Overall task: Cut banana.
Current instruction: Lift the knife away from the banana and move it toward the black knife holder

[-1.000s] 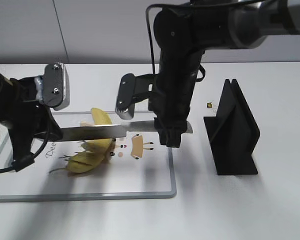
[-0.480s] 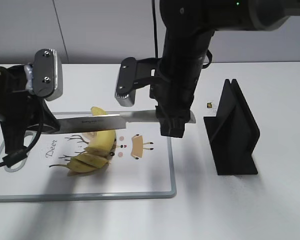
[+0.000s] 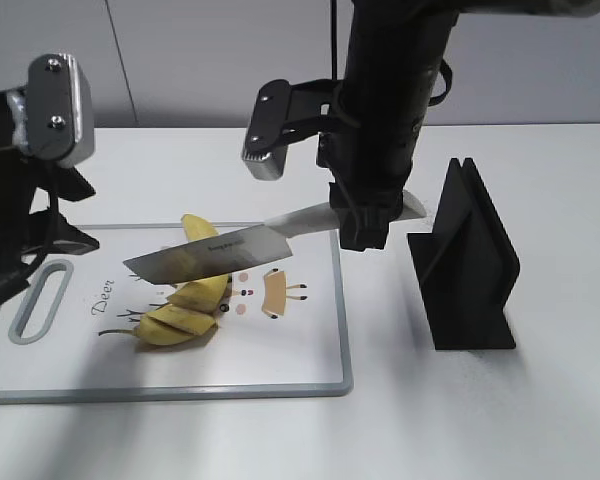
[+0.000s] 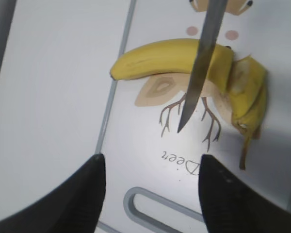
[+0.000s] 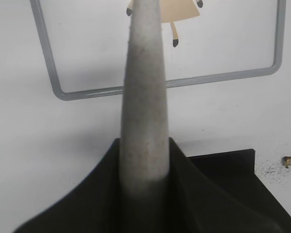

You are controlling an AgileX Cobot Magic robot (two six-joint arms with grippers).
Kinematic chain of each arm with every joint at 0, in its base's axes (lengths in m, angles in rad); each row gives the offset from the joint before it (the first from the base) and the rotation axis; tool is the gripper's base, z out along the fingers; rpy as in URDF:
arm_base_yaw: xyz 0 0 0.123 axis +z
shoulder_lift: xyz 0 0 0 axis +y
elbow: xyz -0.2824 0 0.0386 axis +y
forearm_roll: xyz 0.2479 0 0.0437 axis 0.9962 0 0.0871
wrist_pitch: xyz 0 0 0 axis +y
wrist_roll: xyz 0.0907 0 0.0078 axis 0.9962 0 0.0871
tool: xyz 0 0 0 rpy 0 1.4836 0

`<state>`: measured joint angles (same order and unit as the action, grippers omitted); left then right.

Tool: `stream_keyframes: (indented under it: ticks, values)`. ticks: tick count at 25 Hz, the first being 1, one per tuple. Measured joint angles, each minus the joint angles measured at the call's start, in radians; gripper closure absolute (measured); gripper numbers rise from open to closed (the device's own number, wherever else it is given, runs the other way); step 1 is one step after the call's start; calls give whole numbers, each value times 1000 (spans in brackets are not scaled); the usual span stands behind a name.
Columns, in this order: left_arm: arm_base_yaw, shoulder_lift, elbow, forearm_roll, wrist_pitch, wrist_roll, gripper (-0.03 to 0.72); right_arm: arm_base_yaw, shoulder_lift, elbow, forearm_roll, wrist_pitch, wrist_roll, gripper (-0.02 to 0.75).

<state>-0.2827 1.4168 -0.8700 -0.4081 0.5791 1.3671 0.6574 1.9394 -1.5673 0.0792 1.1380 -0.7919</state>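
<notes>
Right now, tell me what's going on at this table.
The right gripper holds a knife by its pale handle, with the blade in the air above the banana, tip angled down. The banana lies on a white cutting board, parted into a long piece and a stem-end part. The left gripper is open, holds nothing and is off the fruit. A black knife stand sits to the right of the board.

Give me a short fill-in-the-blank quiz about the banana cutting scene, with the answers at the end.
1. The right gripper holds the ____ by its pale handle.
2. The blade hangs above the banana, its tip tilted ____.
3. The banana lies on a white cutting ____ with a deer print.
4. The left gripper is ____ and holds nothing.

Missing words: knife; down; board; open
</notes>
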Motion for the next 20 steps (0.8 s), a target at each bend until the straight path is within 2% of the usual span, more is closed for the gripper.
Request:
stream_keyframes:
  ticks: [5,8,13,18,20]
  values:
    - [69,-74,0,-7,-4,-76,91,0,-45,-3,3,6,0,575]
    - [133,-106,0,-7,2,-198,91,0,-83,-3,7,16,0,575]
    - [223,-171,-26,32,114,-534,91,0,-143,-5,28,60,3,575]
    - [244,-224,-167,226,384,-878,99,0,-192,-9,55,78,54,575]
    - [246,-247,-202,281,486,-968,101,0,-206,-10,57,79,130,575]
